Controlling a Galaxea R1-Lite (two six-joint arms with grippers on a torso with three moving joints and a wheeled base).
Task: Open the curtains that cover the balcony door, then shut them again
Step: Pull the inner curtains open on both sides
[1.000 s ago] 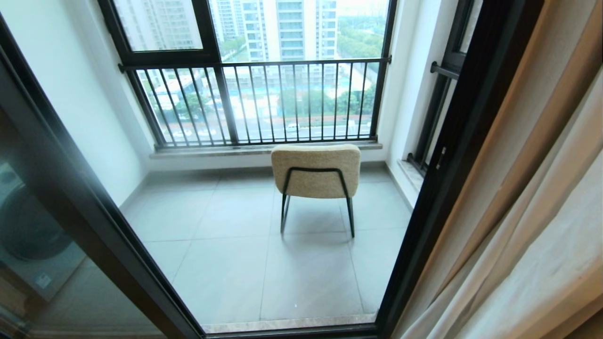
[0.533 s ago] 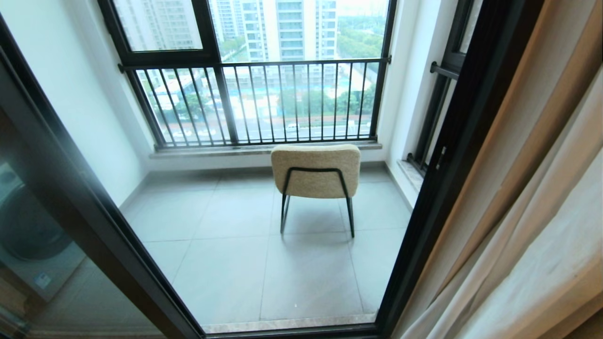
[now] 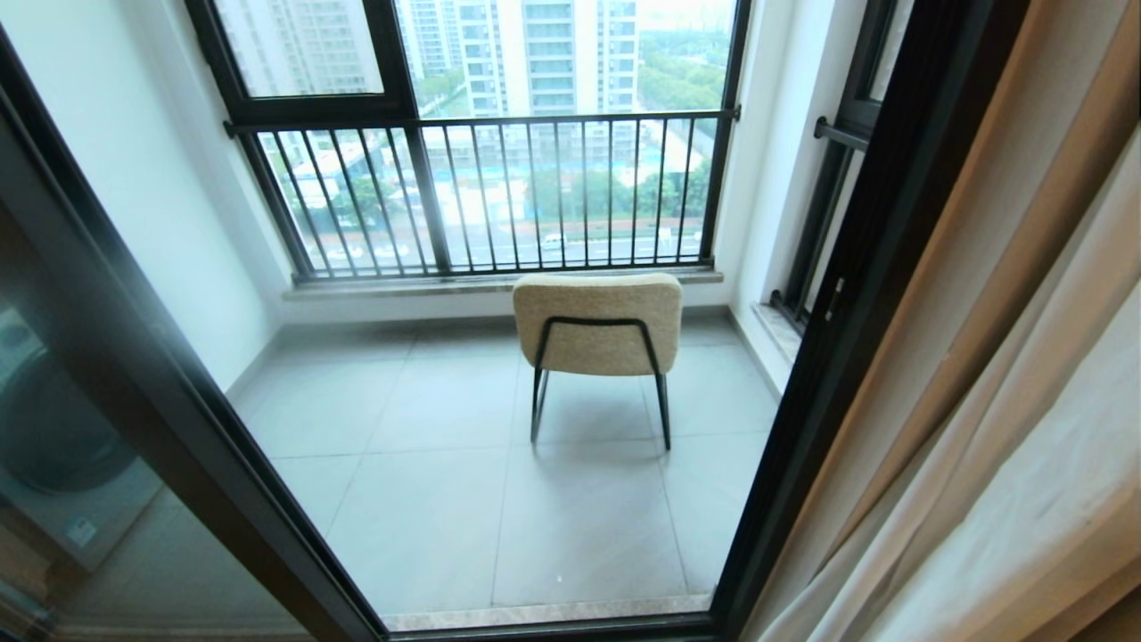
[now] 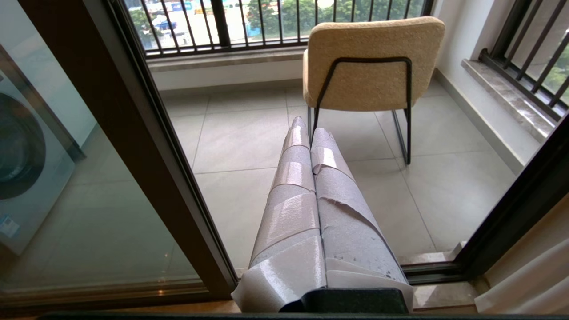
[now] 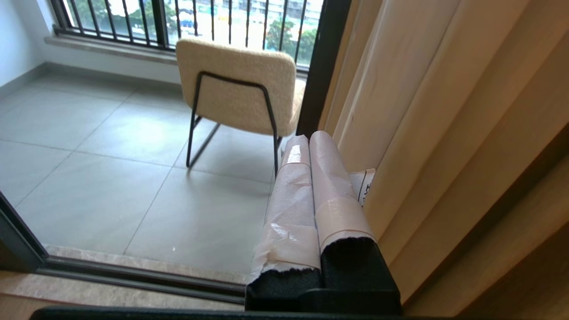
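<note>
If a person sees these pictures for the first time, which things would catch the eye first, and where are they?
Probably the chair, alone on the balcony floor with its back to the camera, before the railing window. Next, the curtains, gathered at the right beside the balcony door, whose opening is uncovered. In the wrist views, each taped gripper is shut and empty: the left gripper points toward the chair, the right gripper is near the curtains.

no readable text anywhere, small white tag with dark print beside right tool, print too small to read, small sticker on washing machine behind glass, illegible, no brands or numbers legible
</note>
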